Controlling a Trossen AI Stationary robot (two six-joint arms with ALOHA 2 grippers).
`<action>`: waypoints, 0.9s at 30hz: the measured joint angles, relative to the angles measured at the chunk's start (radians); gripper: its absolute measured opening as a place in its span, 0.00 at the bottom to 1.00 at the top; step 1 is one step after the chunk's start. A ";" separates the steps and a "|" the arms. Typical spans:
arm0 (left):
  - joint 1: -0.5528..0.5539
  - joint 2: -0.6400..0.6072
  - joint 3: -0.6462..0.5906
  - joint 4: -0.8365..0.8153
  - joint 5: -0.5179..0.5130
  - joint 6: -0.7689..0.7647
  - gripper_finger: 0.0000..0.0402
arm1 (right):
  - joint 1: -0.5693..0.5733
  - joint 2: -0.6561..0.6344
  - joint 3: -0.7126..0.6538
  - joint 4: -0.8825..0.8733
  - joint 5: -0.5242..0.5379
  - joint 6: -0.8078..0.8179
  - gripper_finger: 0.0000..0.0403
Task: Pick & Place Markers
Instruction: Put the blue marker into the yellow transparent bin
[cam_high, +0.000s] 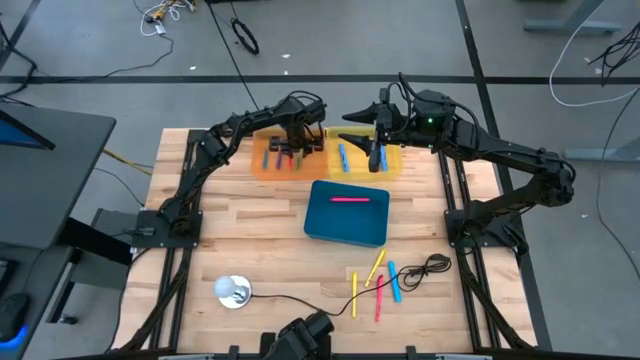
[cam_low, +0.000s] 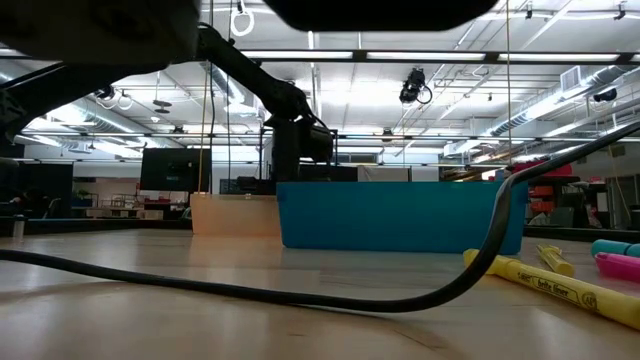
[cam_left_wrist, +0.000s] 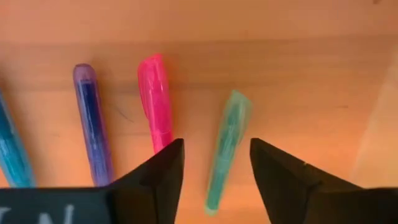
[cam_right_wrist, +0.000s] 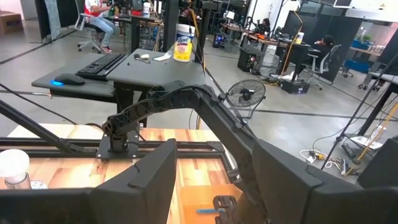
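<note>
Counter: a pale wooden butcher-block top, with my two dark arms reaching in from its left and right edges.
My left hand: low over the orange tray at the far left of the counter; the fingers stand apart and hold nothing, with a green marker lying loose in the gap between them.
Orange tray contents: a pink marker, a purple marker and a blue marker lie side by side next to the green one, none touching it.
My right hand: above the yellow tray just beside the orange one; fingers parted, nothing seen between them.
Yellow tray contents: two blue markers lie inside.
Teal bin: mid-counter, nearer than both trays; one pink marker lies across its far end.
Loose markers: a small scatter of yellow, pink and blue ones on the near right of the counter, beside a coiled black cable.
Writing: the low view shows dark print along a yellow marker, too small to read.
Other: a small white round object sits at the near left, joined to a thin black wire.
</note>
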 joint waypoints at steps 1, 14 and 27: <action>0.000 0.000 0.000 0.000 0.002 0.000 0.49 | 0.000 0.000 0.000 0.000 0.000 0.000 0.52; -0.023 -0.080 0.000 0.051 -0.089 0.129 0.55 | -0.001 0.001 0.000 -0.024 0.000 0.000 0.52; -0.132 -0.320 0.001 0.314 -0.395 0.536 0.55 | 0.000 0.001 0.000 -0.037 0.000 0.005 0.52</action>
